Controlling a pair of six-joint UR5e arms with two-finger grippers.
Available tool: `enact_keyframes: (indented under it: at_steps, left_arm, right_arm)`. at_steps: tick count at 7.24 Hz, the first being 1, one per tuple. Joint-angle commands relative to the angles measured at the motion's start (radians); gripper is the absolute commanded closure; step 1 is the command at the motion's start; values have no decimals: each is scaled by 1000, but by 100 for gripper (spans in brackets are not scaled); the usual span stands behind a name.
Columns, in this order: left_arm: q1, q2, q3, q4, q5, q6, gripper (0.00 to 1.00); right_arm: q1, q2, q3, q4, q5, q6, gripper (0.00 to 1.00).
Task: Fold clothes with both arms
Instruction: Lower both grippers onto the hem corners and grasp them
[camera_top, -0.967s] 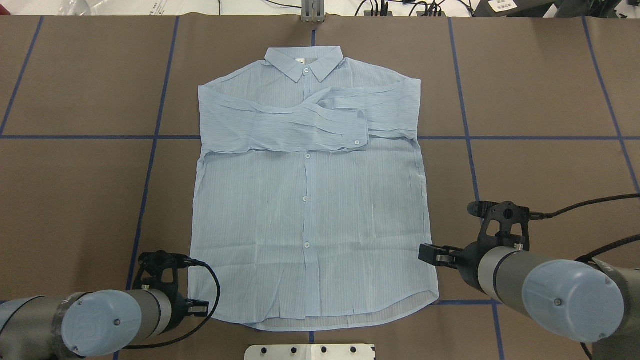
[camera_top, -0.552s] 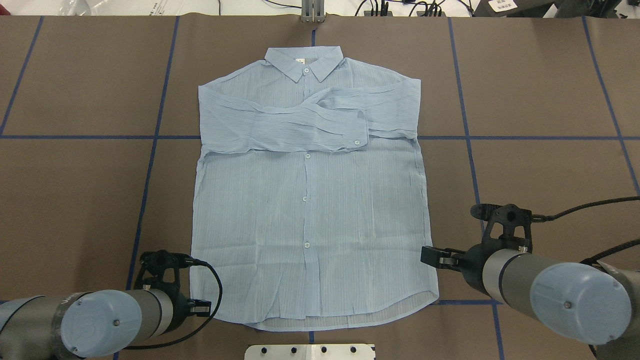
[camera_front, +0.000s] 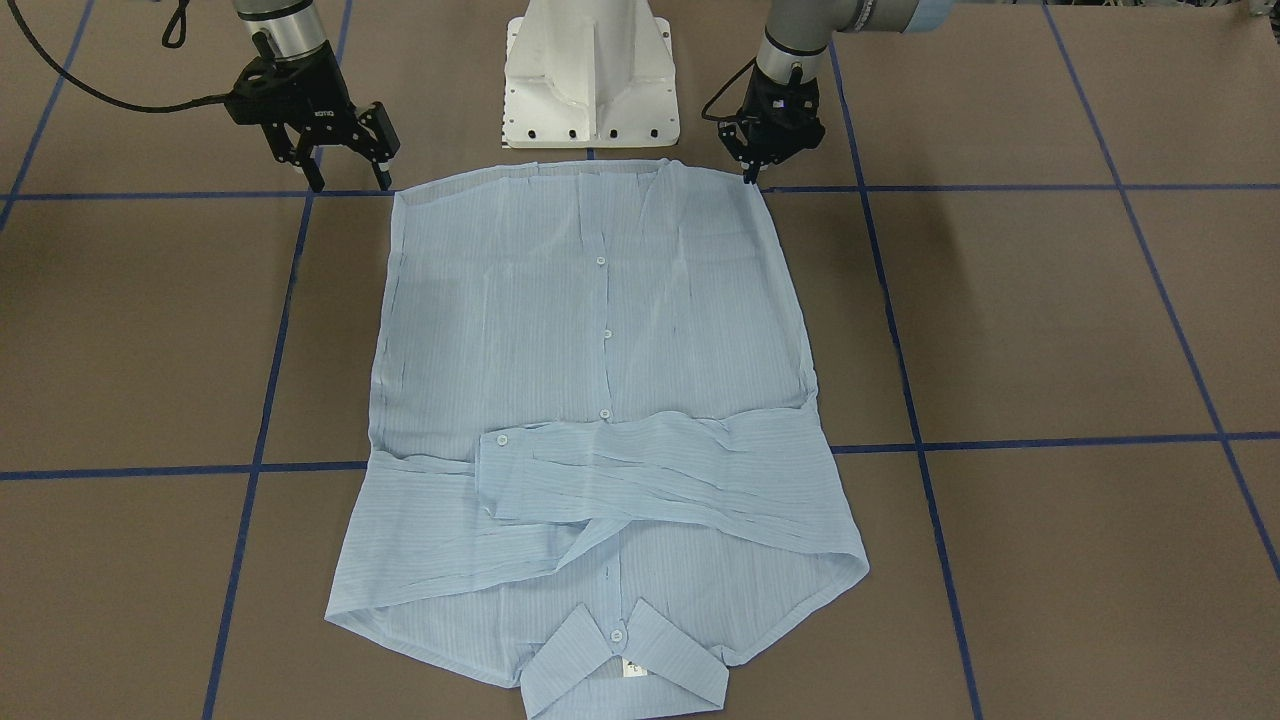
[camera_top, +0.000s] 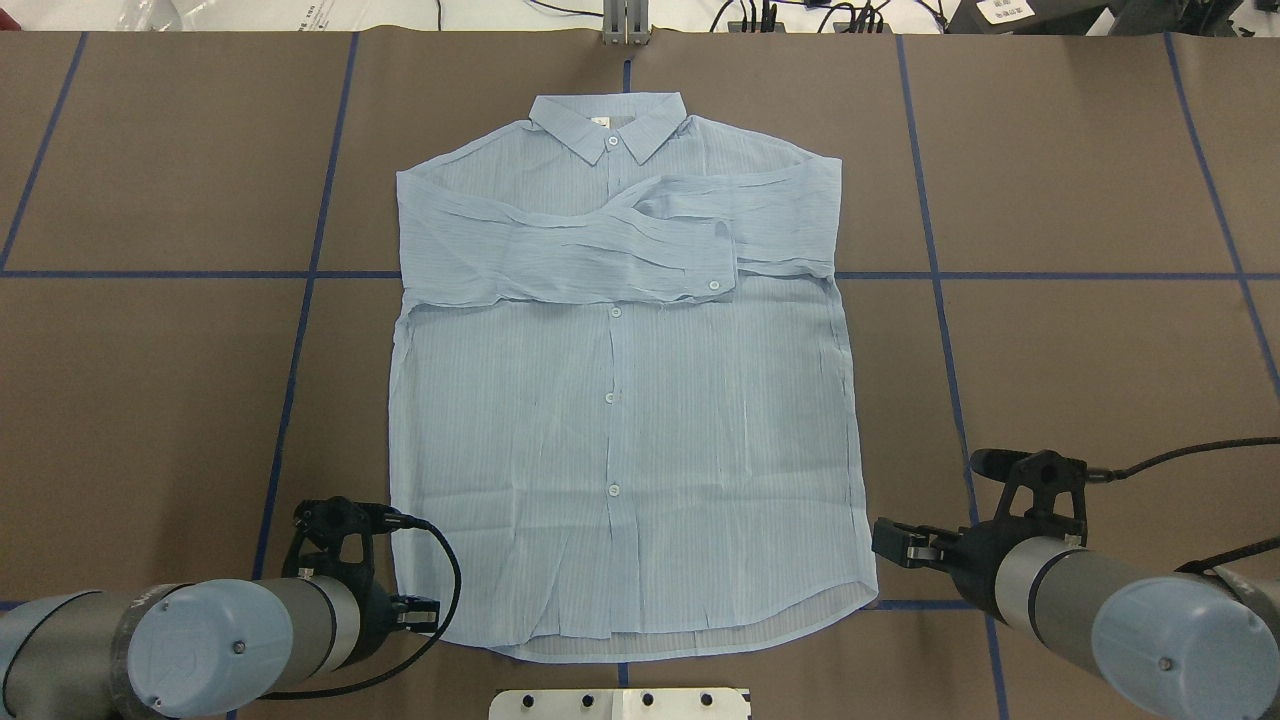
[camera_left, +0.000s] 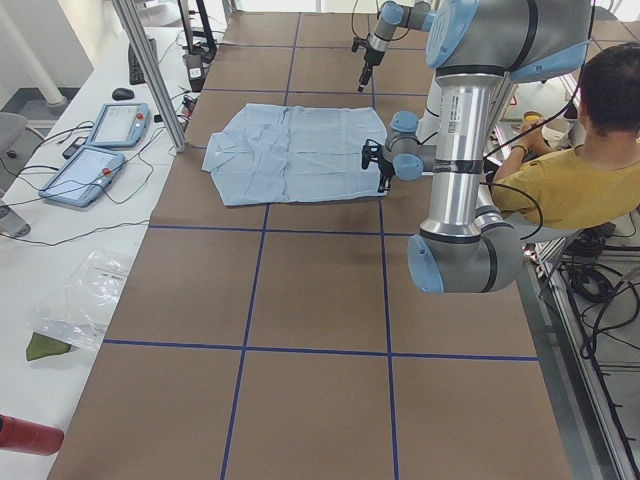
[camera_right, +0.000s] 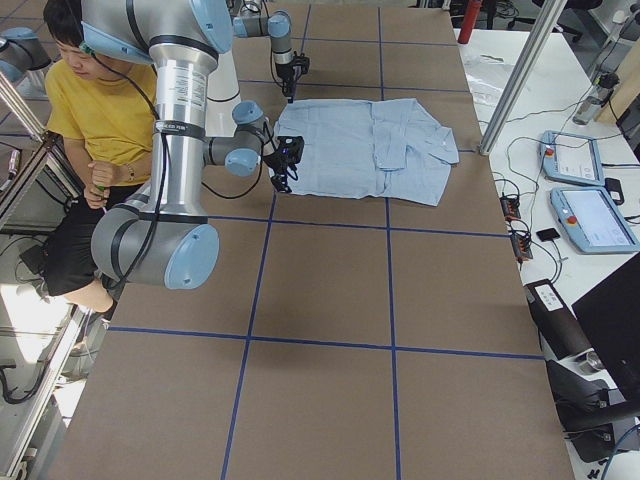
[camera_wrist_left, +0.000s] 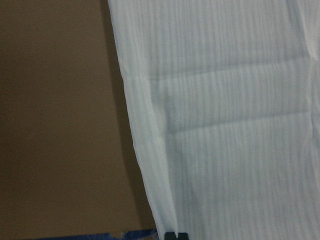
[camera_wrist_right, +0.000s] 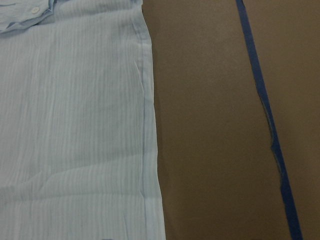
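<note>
shirt lies flat on the counter. right arm's jaws hang spread and empty just beside its upper-left hem corner. left arm's jaws sit at the upper-right corner, and they are shut.

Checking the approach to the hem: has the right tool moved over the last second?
Yes. In the overhead view the right tool has drawn outward off the shirt's side edge and back, nearer the blue tape line.
</note>
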Motion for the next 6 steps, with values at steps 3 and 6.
enact_keyframes:
  at_steps: [3,6]
  left_arm:
    - [-1,-10,-3,-1,52,0,100]
    - [-4,-7,-12,-2,69,0,100]
  right_arm:
    - [-125,28,-70,-1,-130,69,41]
    - [-165,37,-92,-5,-182,74,57]
